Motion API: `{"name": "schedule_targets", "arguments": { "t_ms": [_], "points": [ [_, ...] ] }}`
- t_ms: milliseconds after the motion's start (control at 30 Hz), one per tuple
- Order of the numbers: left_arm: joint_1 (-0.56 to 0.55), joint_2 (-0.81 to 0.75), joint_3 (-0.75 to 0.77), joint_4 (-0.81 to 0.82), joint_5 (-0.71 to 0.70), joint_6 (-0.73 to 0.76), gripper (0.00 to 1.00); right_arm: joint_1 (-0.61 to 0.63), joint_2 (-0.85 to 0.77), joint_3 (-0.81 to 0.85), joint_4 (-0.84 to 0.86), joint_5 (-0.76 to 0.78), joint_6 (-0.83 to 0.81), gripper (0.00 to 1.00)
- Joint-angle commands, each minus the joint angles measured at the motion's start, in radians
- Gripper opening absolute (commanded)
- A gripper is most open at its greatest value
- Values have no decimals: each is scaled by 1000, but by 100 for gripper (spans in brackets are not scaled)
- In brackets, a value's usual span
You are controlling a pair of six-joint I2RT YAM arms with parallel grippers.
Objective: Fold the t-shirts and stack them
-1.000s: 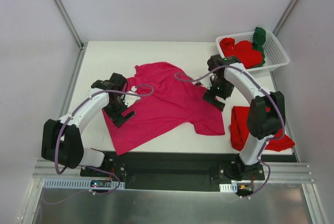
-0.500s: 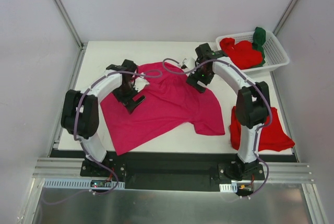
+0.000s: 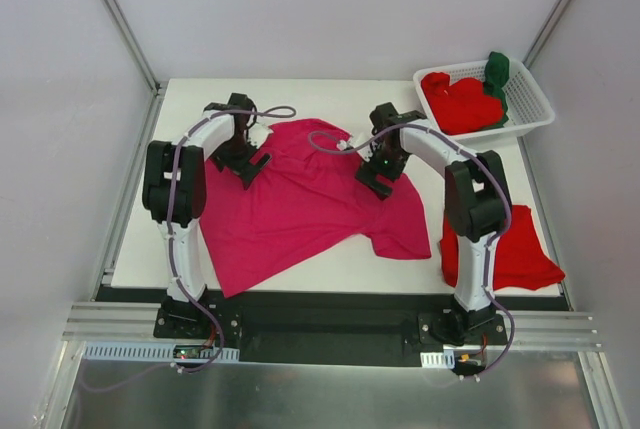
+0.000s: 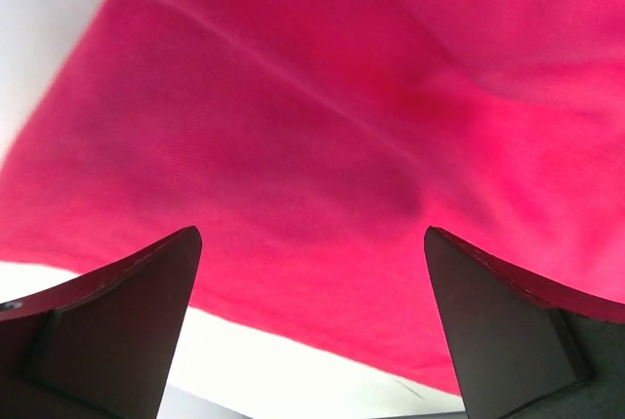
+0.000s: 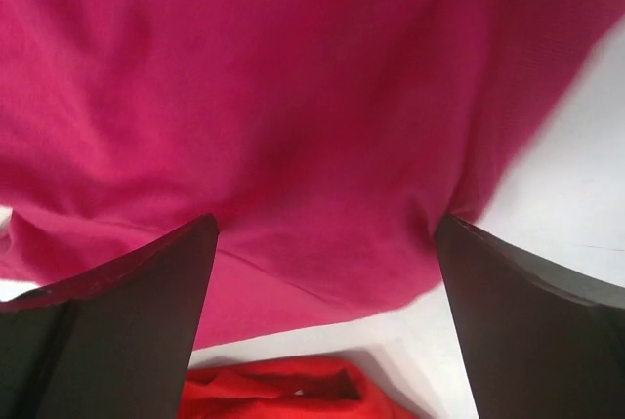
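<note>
The top view looks down from high behind the table (image 3: 300, 94), taking in its whole surface. Both wrist views hover close over the pink shirt (image 3: 300, 209), facing down; all three views share that shirt.

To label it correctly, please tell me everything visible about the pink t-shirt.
The pink t-shirt is magenta, soft knit-looking cloth, short-sleeved. It lies unfolded, spread nearly flat with light creases on the table, collar toward the far side, hem near-left, one sleeve near-right. Left gripper and right gripper hang over its far part, jaws open.
</note>
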Motion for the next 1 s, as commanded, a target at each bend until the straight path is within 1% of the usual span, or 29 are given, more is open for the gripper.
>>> {"name": "schedule_targets", "arguments": {
  "t_ms": [0, 200, 300, 500, 533, 567, 667, 733, 833, 967],
  "points": [
    [11, 61, 12, -4, -40, -1, 99, 4, -72, -66, -61, -18, -23, 96],
    [35, 93, -17, 31, -63, 39, 99, 1, -107, -137, -75, 2, -31, 96],
    [74, 91, -4, 30, -78, 47, 99, 1, -130, -163, -101, 0, -31, 96],
    [175, 58, -8, 29, -110, 128, 99, 4, -170, -198, -156, -27, -18, 96],
    [175, 53, -5, 30, -118, 146, 99, 10, -172, -201, -163, -27, -18, 96],
    [220, 48, -2, 32, -126, 154, 99, 15, -176, -206, -166, -27, -14, 96],
    [251, 54, 32, 29, -133, 173, 99, 36, -187, -215, -184, -41, -12, 96],
    [253, 58, 45, 30, -135, 194, 99, 61, -187, -215, -189, -38, -14, 96],
    [253, 62, 78, 28, -120, 185, 99, 81, -178, -200, -195, -44, -6, 96],
    [245, 45, 81, 21, -69, 188, 99, 81, -170, -136, -163, -24, 47, 96]
  ]
}}
